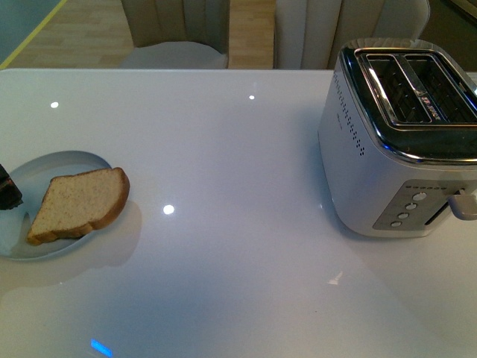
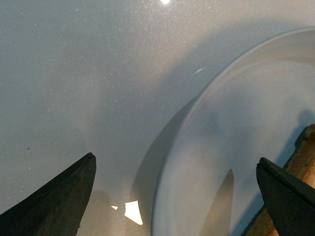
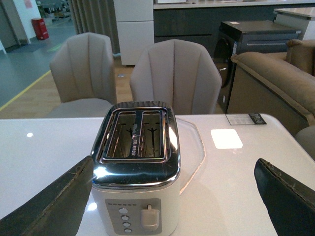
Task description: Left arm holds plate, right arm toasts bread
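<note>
A tan bread slice with a brown crust lies on the pale blue-grey plate at the table's left edge. My left gripper shows only as a black tip at the plate's left rim. In the left wrist view it is open and straddles the plate's rim, one finger over the table, the other over the plate beside the bread's crust. My right gripper is open and empty, held above the table in front of the silver toaster, whose two slots are empty.
The toaster stands at the table's right side, lever up. Beige chairs stand beyond the table's far edge. A sofa is off to one side.
</note>
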